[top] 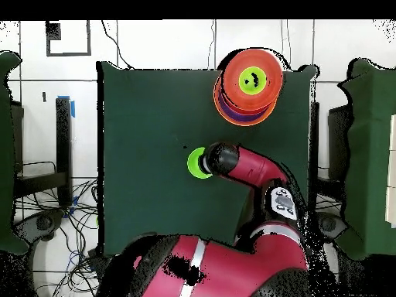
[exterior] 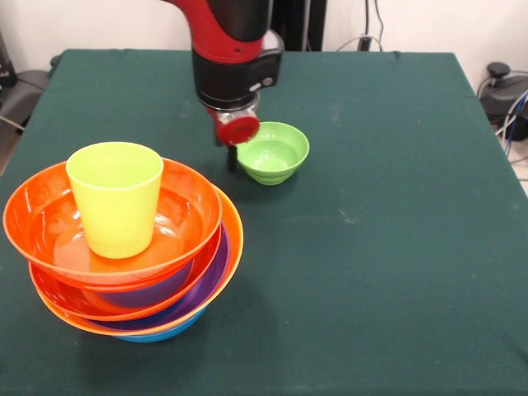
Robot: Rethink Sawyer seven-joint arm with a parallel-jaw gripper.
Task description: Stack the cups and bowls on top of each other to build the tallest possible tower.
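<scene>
The tower (exterior: 198,272) of nested bowls stands at the table's front left, with red-orange, orange, purple and blue rims showing. A lime-green cup (exterior: 115,198) stands upright in its top red-orange bowl (exterior: 41,219). A small lime-green bowl (exterior: 274,153) sits alone on the cloth near the table's middle. My gripper (exterior: 234,157) is low at that bowl's left rim, under the arm's red and black wrist. In the overhead view the tower (top: 230,99) with the cup (top: 250,80) is at the far edge, and the wrist covers part of the small bowl (top: 195,163).
A dark green cloth covers the table (exterior: 396,206). Cables and dark equipment (exterior: 503,91) lie beyond the table's right edge. The tower leans slightly and overhangs towards the front left corner.
</scene>
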